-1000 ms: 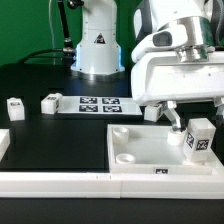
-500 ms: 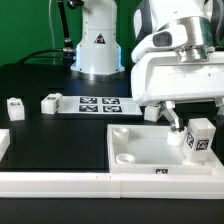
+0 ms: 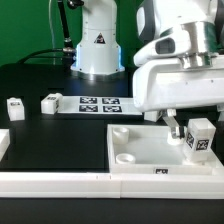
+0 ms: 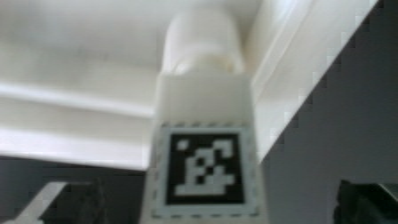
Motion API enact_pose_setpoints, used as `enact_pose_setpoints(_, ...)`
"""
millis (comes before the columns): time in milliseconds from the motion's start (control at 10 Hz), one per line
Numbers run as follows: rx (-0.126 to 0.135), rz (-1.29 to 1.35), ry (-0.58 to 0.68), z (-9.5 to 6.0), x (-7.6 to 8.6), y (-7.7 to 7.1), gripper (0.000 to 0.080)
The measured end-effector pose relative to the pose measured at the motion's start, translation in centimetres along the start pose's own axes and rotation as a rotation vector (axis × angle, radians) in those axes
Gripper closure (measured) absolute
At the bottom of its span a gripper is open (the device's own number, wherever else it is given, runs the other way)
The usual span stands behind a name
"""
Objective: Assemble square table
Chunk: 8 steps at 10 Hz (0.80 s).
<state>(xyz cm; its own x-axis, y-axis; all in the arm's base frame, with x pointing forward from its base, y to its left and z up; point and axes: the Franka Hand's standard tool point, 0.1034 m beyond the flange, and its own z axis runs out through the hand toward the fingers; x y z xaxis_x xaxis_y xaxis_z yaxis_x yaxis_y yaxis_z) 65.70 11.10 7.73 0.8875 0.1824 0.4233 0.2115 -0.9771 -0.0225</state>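
Note:
The white square tabletop (image 3: 140, 150) lies rim-up at the exterior view's lower right, with round corner sockets. A short white leg with a black-and-white tag (image 3: 200, 138) stands upright in its right corner socket. It fills the middle of the wrist view (image 4: 205, 130), with its tag facing the camera. My gripper (image 3: 196, 122) hangs just above and around the leg's top. Its fingers (image 4: 45, 202) stand well apart on either side of the leg without touching it, so the gripper is open and empty.
Two loose tagged legs (image 3: 14, 106) (image 3: 50, 101) lie on the black table at the exterior view's left. The marker board (image 3: 98, 103) lies behind the tabletop. A long white border rail (image 3: 60, 180) runs along the front. The robot base (image 3: 98, 50) stands at the back.
The gripper has lowered slightly. The leg stays upright in its socket and the other parts have not moved.

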Motion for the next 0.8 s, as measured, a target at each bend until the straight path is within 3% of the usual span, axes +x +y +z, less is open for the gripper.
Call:
enact_pose_setpoints(100, 0.009, 0.003, -0.05, -0.1, 0.5, 0.2, 0.0151)
enact_pose_setpoints(300, 0.042, 0.031, -0.227, -0.1, -0.1, -0.4, 0.0151)
enact_pose_setpoints(500, 0.063, 0.036, -0.338, -0.5, 0.8, -0.2, 0.0151)
enact_pose_setpoints(600, 0.077, 0.038, -0.438, -0.8, -0.1, 0.0, 0.0151)
enact_pose_setpoints(800, 0.079, 0.046, -0.479, -0.6, 0.6, 0.9, 0.0151)
